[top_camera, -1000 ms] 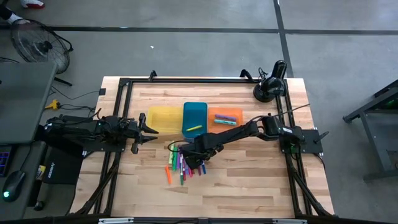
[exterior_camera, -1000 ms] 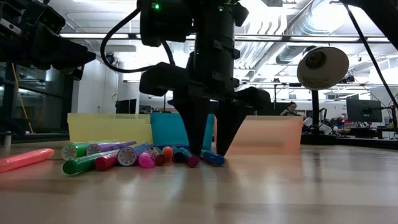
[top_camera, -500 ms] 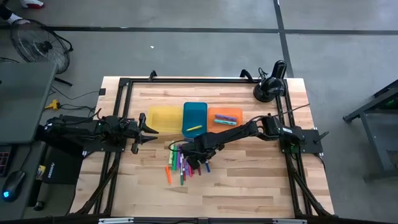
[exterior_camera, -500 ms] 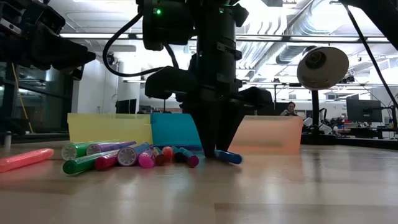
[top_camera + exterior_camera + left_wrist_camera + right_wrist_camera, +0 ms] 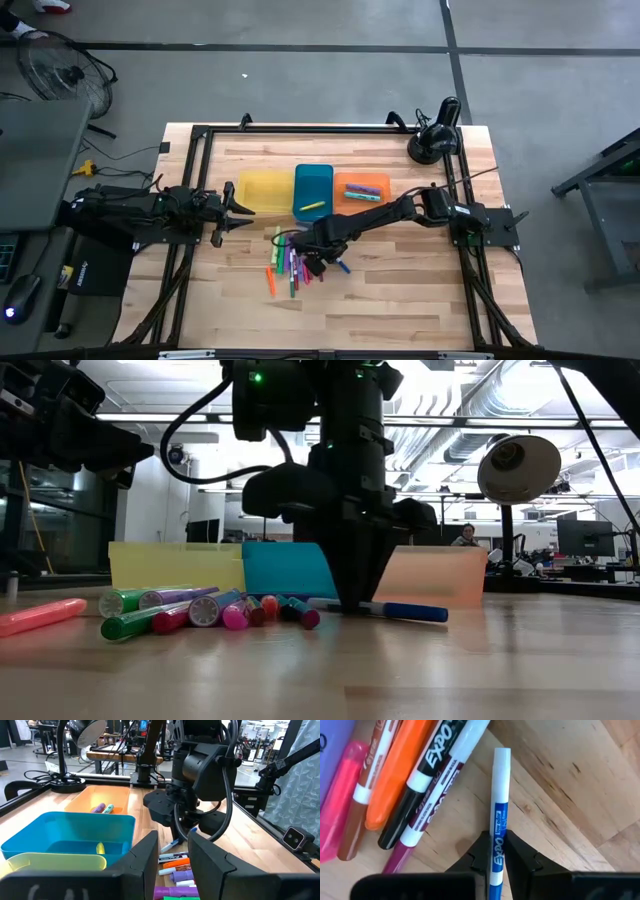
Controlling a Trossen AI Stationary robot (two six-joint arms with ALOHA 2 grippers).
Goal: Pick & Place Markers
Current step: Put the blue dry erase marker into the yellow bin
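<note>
Three trays (image 5: 313, 186), yellow, blue and orange, sat in a row from above, with the markers (image 5: 290, 264) heaped on the wood in front. Reached into that heap's edge with the right gripper (image 5: 328, 258); parked the left gripper (image 5: 236, 207) beside the yellow tray, jaws partly apart, holding nothing. Seen level: blue marker (image 5: 385, 609) flat on the table, pinched near one end. Seen from the right wrist: fingertips (image 5: 481, 851) clamped tight on its white barrel.
</note>
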